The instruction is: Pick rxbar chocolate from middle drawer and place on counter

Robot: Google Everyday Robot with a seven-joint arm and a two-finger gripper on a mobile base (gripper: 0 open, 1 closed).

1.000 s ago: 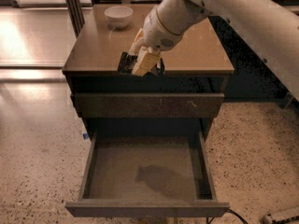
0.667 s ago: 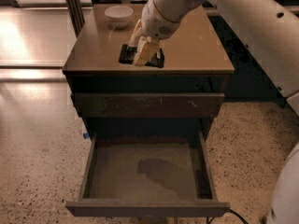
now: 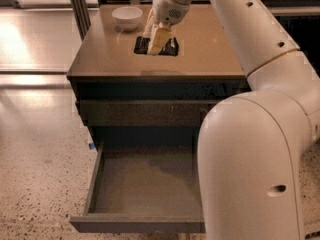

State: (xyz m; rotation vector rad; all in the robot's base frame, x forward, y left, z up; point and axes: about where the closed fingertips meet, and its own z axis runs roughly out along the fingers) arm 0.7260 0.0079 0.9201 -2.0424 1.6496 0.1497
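The rxbar chocolate [image 3: 171, 47], a flat black wrapped bar, is at the middle of the tan counter [image 3: 215, 49], held a little way above it. My gripper [image 3: 155, 38] comes down from above, and its pale fingers [image 3: 159, 36] are closed across the bar's middle. The middle drawer [image 3: 135, 225] is pulled out below the cabinet front. Its greyish bottom panel shows nothing in it. My arm hides the drawer's right part.
A white bowl [image 3: 127, 17] stands at the counter's back left, close to the gripper. My large white arm [image 3: 260, 149] fills the right side of the view. The closed upper drawer front [image 3: 140, 113] sits above the open drawer. Speckled floor [image 3: 40, 184] lies to the left.
My gripper has carried the bar from the counter's front edge back toward its middle. My arm now covers the right side of the view.
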